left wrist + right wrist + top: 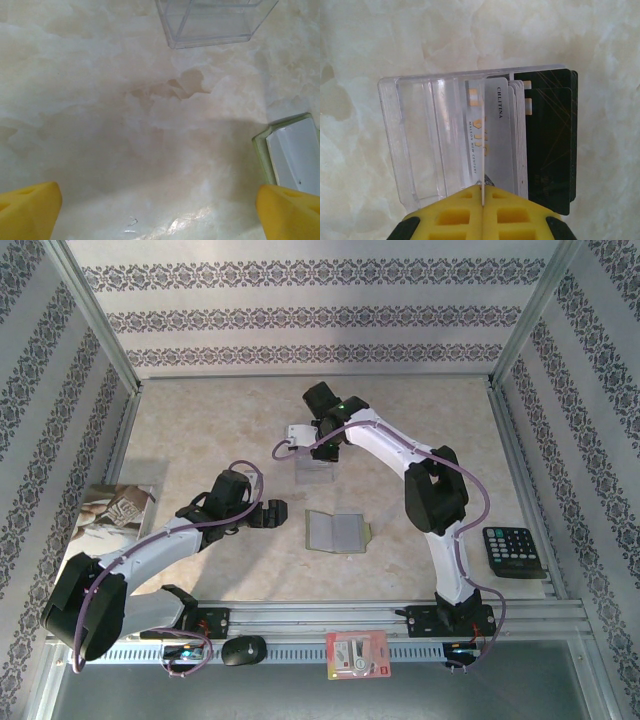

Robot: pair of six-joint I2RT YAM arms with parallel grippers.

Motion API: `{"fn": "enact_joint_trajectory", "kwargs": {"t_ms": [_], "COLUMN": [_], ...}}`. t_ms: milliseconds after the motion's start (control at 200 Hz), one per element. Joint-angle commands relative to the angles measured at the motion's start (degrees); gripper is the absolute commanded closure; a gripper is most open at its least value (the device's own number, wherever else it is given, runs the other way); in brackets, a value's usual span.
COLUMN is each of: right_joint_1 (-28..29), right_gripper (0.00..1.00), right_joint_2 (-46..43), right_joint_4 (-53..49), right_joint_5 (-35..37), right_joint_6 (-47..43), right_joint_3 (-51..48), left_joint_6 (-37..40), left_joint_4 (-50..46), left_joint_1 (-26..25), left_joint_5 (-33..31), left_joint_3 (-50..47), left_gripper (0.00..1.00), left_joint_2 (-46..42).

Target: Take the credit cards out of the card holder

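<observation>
Clamped between the pressed-together yellow fingers of the right gripper: a silver credit card, seen almost edge-on, with lettering running down its face. Held in line with a clear plastic box standing on the pale marbled table; hard to tell whether the card's far end is already down between the walls. Packed upright, face to face, in the right-hand part of that box: more credit cards, silver-grey toward the middle, black with fine gold lines at the outer side. From the top camera, poised over the box toward the far middle of the table. Closer to the arms, lying open and flat with greyish pockets up: the olive-green card holder, near the box but not touching it. Just to its left, with a small gap between: the left gripper, low over the table. In the left wrist view, yellow fingertips spread wide to the two lower corners, jaws fully apart and gripping nothing, with the holder's green rim and one pale pocket at the right edge and a corner of the clear box at the top. Elsewhere: a black calculator by the right wall, a printed booklet at the left, a black mouse and a red-and-white packet on the rail at the near edge.
</observation>
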Motion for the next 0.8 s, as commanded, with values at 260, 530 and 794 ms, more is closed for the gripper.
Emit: {"fn": "enact_joint_trajectory", "kwargs": {"t_ms": [260,530,794], "right_joint_1": [0.6,0.5,1.4], "right_gripper": [0.99,0.70,0.63], "right_joint_2": [0.9,-1.2,-9.2], "right_joint_4": [1.8,12.3,21.4], "right_joint_5": [1.2,5.6,1.6], "right_joint_6": [-1.0,1.3,7.5], "right_joint_3": [-2.3,-5.5,-10.1], "left_joint_6": [-0.1,-0.3,-1.2], "left_joint_4": [2.6,3.2,6.2], "left_joint_1": [1.3,1.7,1.8], "left_joint_5": [1.2,2.1,3.1], "left_joint_3": [-0.1,-0.7,-2.2], "left_gripper": [0.01,0.01,0.01], "left_joint_2": [0.6,0.5,-1.5]}}
